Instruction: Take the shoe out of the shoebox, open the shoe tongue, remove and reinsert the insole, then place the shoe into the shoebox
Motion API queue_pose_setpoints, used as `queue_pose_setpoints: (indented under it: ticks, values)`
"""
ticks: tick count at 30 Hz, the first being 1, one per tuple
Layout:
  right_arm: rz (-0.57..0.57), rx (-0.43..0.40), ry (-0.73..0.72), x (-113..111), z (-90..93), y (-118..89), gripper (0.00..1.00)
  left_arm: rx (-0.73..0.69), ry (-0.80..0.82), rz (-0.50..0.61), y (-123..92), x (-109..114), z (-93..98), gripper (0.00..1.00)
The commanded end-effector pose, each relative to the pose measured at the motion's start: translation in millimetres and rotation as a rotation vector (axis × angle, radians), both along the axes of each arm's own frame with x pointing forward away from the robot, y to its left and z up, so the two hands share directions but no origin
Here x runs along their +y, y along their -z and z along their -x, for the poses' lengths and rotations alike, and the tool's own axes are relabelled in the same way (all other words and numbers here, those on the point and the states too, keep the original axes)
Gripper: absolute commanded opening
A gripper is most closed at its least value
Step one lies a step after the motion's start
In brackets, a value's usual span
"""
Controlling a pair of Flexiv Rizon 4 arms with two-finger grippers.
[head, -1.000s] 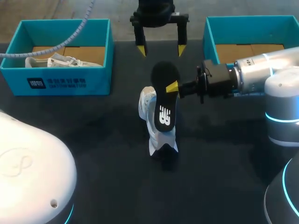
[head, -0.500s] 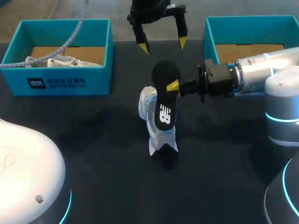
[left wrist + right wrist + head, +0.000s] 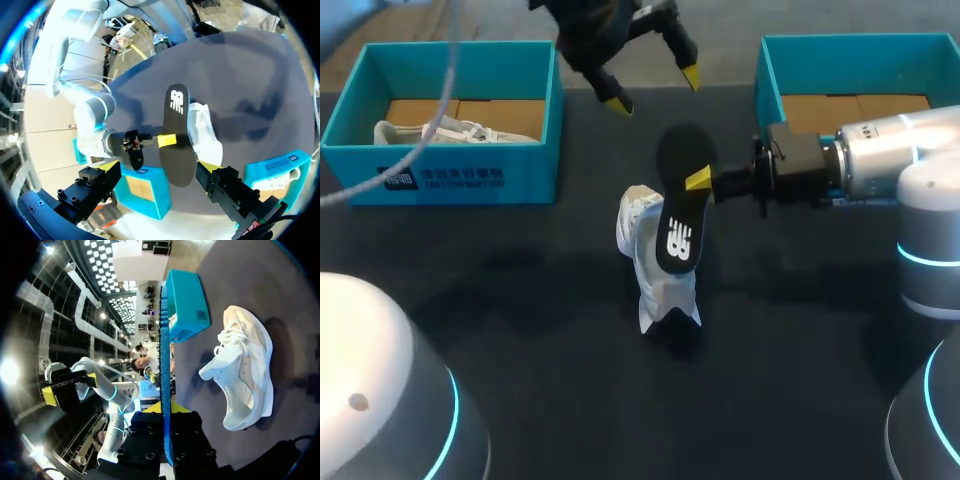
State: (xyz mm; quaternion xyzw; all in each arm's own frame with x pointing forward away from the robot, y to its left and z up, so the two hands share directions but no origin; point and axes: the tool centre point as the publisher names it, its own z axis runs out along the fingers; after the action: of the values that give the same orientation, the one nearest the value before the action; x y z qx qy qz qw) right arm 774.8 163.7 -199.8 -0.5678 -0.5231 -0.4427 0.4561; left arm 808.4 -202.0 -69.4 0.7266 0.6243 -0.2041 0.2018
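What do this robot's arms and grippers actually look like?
The left arm and right arm are rounded white shells with glowing blue rings at the joints; the right one ends in a silver cylinder. The left gripper and right gripper are black and boxy, with two fingers tipped in bright yellow. A grey cable runs to the left one.

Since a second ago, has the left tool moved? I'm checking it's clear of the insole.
Yes. The left tool has barely shifted, but it has twisted.
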Motion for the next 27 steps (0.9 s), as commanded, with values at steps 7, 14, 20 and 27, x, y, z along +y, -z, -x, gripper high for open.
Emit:
queue_pose_setpoints:
  ticks: [7,14,20,27]
  values:
    - [0.004,-0.017,0.036,-9,3.7,-13,0.00,-0.008,-0.012,0.550,15,11,10.4,1.00]
    - [-0.010,-0.027,0.056,-14,5.0,-21,0.00,-0.011,0.029,0.690,24,16,13.1,1.00]
    - [-0.027,-0.040,0.062,-16,7.6,-28,0.00,0.002,0.050,0.754,37,19,17.7,1.00]
    - [-0.051,-0.048,0.064,-18,10.6,-36,0.00,-0.003,0.078,0.850,47,21,20.8,1.00]
